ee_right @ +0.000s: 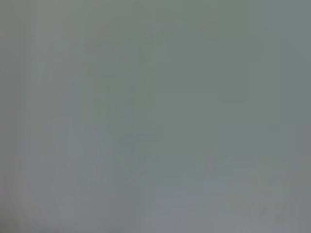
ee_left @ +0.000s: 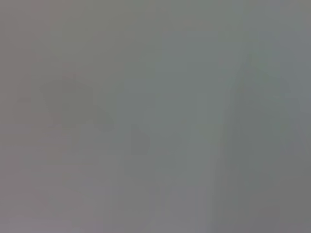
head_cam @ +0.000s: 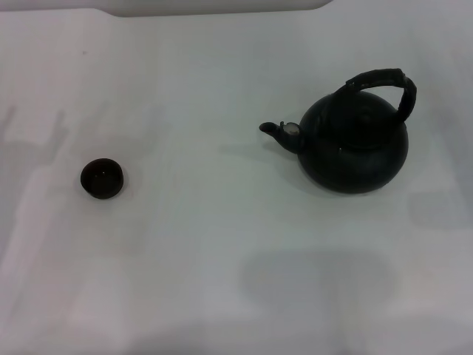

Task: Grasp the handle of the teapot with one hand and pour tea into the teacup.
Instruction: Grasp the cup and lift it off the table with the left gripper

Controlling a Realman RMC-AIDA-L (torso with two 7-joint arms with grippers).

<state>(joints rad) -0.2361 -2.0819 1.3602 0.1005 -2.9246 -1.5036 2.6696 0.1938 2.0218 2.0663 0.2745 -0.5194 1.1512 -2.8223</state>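
Teapot [head_cam: 355,148] at 3 o'clock, teacup [head_cam: 102,179] at 9, well apart: long carry risks spilling. Neither tool visible; both are open above the table.

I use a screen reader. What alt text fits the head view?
A large black teapot stands on the right of a white table, its arched handle up and its spout pointing left toward a tiny dark teacup far off. No gripper is in view.
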